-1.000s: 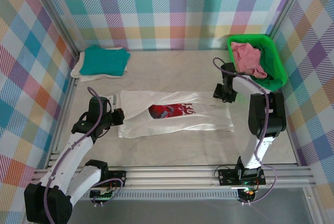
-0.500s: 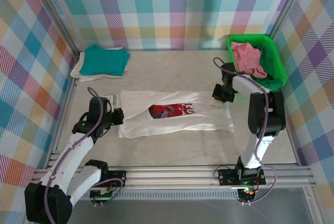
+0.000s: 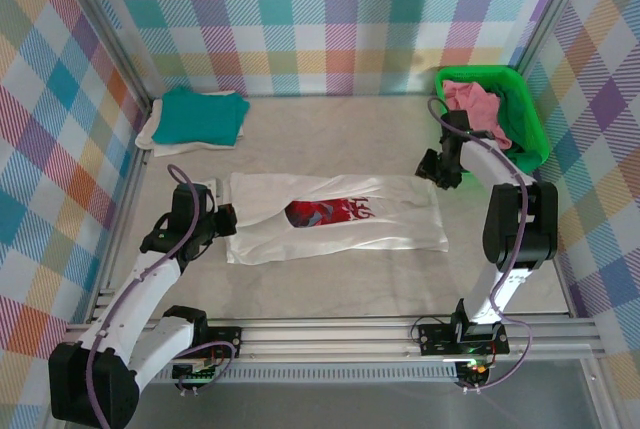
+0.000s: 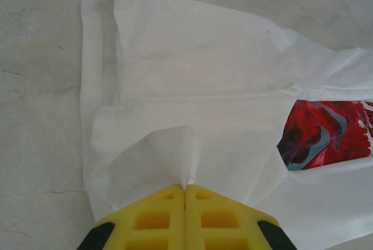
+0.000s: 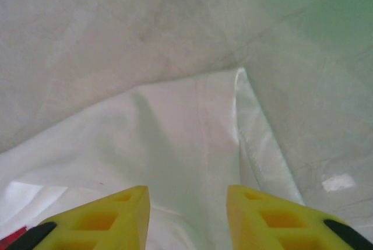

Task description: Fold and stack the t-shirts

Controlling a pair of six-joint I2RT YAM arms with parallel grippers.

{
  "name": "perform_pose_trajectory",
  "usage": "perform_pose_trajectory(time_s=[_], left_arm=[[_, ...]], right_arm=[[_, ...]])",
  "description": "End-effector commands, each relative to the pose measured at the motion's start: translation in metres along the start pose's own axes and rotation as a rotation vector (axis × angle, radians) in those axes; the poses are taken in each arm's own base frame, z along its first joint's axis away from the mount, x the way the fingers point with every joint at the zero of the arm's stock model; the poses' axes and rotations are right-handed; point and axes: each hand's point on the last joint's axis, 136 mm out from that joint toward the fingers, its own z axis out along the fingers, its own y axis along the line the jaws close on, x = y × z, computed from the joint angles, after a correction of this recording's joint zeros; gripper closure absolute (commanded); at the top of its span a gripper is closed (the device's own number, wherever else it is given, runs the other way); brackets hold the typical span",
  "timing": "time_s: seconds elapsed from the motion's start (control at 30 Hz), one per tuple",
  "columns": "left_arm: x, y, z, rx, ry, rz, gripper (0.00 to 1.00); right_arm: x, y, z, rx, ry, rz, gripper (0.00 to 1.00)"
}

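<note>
White t-shirt (image 3: pixel 335 217) lies mid-table (image 3: pixel 330 284), long axis left to right. It's partly folded, and the red-and-blue graphic (image 3: pixel 325 213) shows through the gap between the flaps.

Left gripper (image 3: pixel 222 221) is at the shirt's left edge. In the left wrist view the jaws are fully closed with a small peak of white cloth pinched between the tips. The fabric is lifted into a little tent there; the rest of the shirt is flat on the table.

Right gripper (image 3: pixel 438 171) is at the shirt's far right corner. In the right wrist view the yellow fingers (image 5: pixel 108 215) stand partly apart with nothing between them. The shirt's hem corner lies below and just ahead of the tips. Can't tell whether the tips touch the cloth.

Teal shirt (image 3: pixel 205 114) is folded at the far left of the table, on top of a cream one (image 3: pixel 148 136) whose edge peeks out on the left side.

Pink shirt (image 3: pixel 472 109) is bunched up in the green basket (image 3: pixel 532 134) at the far right, near the right gripper but apart from it.
</note>
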Motion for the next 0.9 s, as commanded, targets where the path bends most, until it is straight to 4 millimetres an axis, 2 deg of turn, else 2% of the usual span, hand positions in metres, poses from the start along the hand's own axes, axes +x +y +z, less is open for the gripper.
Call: perform_pose_trajectory(time_s=[0.0,0.1,0.17,0.3,0.43,0.63,0.8,0.87], left_arm=[[-0.007,-0.006,-0.001,0.021,-0.027,0.007,1.00],[-0.006,-0.009,0.004,0.035,-0.010,0.003,1.00],[-0.006,-0.009,0.006,0.036,0.000,0.001,1.00],[-0.007,-0.008,0.003,0.026,-0.013,0.004,1.00],[-0.006,-0.007,0.004,0.027,-0.018,0.000,1.00],[-0.011,-0.005,0.004,0.014,-0.036,-0.005,1.00],[-0.023,-0.001,0.001,-0.015,-0.088,-0.021,1.00],[-0.027,0.002,0.000,-0.035,-0.103,-0.027,1.00]], right_arm=[[0.023,-0.010,0.008,-0.006,0.079,0.045,0.54],[0.029,-0.003,0.017,-0.051,0.117,0.048,0.55],[0.031,-0.001,0.020,-0.065,0.137,0.056,0.58],[0.032,0.002,0.021,-0.086,0.134,0.061,0.82],[0.027,0.005,0.016,-0.088,0.120,0.052,1.00],[0.001,0.012,-0.009,-0.090,0.012,0.020,1.00],[-0.039,0.026,-0.038,-0.123,-0.159,-0.069,1.00],[-0.054,0.027,-0.042,-0.113,-0.209,-0.094,1.00]])
